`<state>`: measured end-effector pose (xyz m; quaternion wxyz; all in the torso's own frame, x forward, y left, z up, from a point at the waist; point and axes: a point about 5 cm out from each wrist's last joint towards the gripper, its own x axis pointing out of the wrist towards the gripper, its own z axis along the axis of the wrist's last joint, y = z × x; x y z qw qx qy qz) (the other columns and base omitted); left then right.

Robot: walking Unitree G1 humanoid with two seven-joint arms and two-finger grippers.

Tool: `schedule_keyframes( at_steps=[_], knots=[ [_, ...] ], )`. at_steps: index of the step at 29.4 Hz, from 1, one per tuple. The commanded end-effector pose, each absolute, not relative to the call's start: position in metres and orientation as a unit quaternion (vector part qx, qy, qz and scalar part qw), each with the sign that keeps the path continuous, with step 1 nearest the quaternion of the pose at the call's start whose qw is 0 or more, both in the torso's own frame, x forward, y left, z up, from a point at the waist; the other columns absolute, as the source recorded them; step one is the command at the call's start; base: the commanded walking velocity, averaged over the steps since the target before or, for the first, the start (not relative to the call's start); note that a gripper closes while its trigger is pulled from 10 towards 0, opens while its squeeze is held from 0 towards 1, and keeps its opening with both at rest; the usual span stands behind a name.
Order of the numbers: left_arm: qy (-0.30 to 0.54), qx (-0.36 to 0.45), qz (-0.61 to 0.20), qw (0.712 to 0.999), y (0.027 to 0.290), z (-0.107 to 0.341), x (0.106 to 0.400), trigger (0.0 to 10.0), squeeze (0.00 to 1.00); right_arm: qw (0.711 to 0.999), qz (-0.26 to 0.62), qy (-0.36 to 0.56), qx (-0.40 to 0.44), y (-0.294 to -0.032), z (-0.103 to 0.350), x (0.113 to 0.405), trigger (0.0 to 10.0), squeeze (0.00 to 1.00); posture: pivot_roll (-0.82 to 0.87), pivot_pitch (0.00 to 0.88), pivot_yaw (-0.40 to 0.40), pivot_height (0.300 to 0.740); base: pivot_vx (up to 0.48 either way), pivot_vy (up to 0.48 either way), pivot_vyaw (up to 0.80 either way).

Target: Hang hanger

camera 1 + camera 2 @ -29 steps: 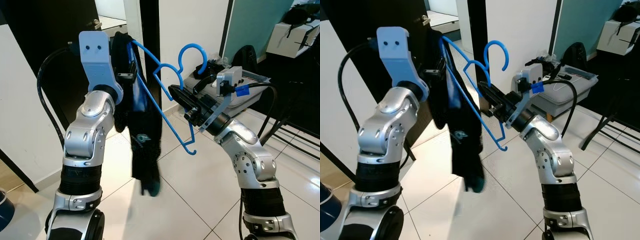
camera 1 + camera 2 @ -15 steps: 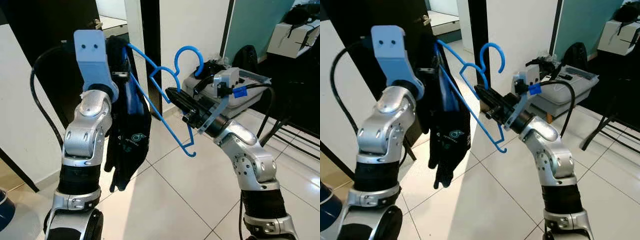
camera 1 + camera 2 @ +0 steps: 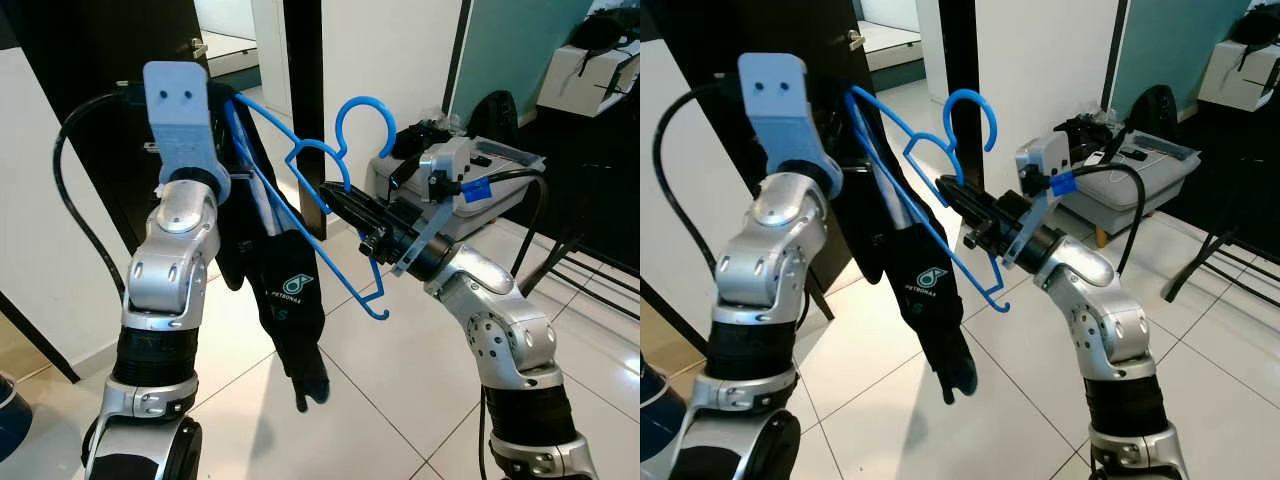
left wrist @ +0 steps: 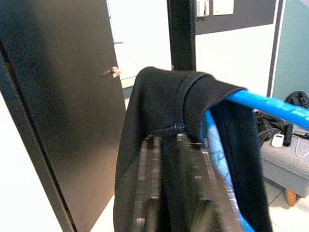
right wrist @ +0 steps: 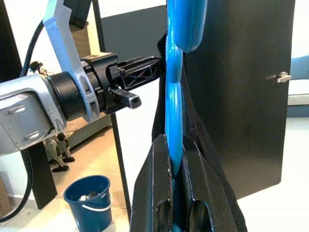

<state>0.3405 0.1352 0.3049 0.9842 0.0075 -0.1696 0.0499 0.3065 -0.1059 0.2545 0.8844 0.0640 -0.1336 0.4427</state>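
The right gripper is clamped on the blue plastic hanger just below its hook, with the blue bar pinched between the two black fingers. From there the hanger slopes up and away to the left gripper, whose fingers are closed on the black garment draped over the hanger's far shoulder. The garment hangs down below the left gripper, a white and teal logo showing on its front. Behind the left gripper a dark door is seen. To the left of the left arm, on the tiled floor, a blue bucket stands.
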Motion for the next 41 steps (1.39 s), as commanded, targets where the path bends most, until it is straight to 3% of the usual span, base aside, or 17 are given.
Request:
schedule_keyframes(
  at_steps=[1,6,7,17,18,20,21,41],
  knots=[
    [-0.176,0.005,0.049,0.983,0.1366,0.3076,0.3406,10.0,1.0,0.873,0.46,-0.15,0.066,-0.1014,0.2609,0.3009,10.0,0.0,-0.03,0.0,0.074,0.731,0.0,0.0,0.0],
    [-0.171,-0.002,0.053,0.984,0.137,0.3064,0.3405,10.0,1.0,0.873,0.46,-0.149,0.066,-0.1012,0.2608,0.3011,10.0,0.0,-0.03,0.0,0.072,0.731,0.0,0.0,0.0],
    [-0.164,0.002,0.055,0.985,0.1377,0.305,0.3412,10.0,0.02,0.873,0.46,-0.149,0.066,-0.1012,0.2609,0.3011,10.0,0.0,-0.03,0.0,0.07,0.731,0.0,0.0,0.0],
    [-0.158,0.004,0.06,0.986,0.1395,0.3036,0.3434,10.0,0.0,0.869,0.467,-0.148,0.066,-0.1,0.2614,0.2979,10.0,0.0,-0.03,0.0,0.073,0.731,0.0,0.0,0.0],
    [-0.16,0.004,0.06,0.985,0.1397,0.3039,0.3435,5.7,0.0,0.869,0.468,-0.147,0.066,-0.1,0.2615,0.2973,10.0,0.0,-0.04,0.0,0.075,0.731,0.0,0.0,0.0],
    [-0.161,0.004,0.06,0.985,0.1397,0.3042,0.3435,5.7,0.0,0.869,0.468,-0.147,0.066,-0.1,0.2616,0.297,10.0,0.0,-0.04,0.0,0.075,0.731,0.0,0.0,0.0],
    [-0.162,0.004,0.059,0.985,0.1398,0.3043,0.3434,0.3,0.0,0.869,0.468,-0.147,0.066,-0.1,0.2616,0.2968,10.0,0.0,-0.04,0.0,0.077,0.731,0.0,0.0,0.0],
    [-0.164,0.01,0.062,0.984,0.1416,0.3044,0.3437,0.0,0.0,0.877,0.456,-0.141,0.053,-0.102,0.2597,0.2977,10.0,0.0,-0.04,0.0,0.081,0.731,0.0,0.0,0.0]
  ],
)
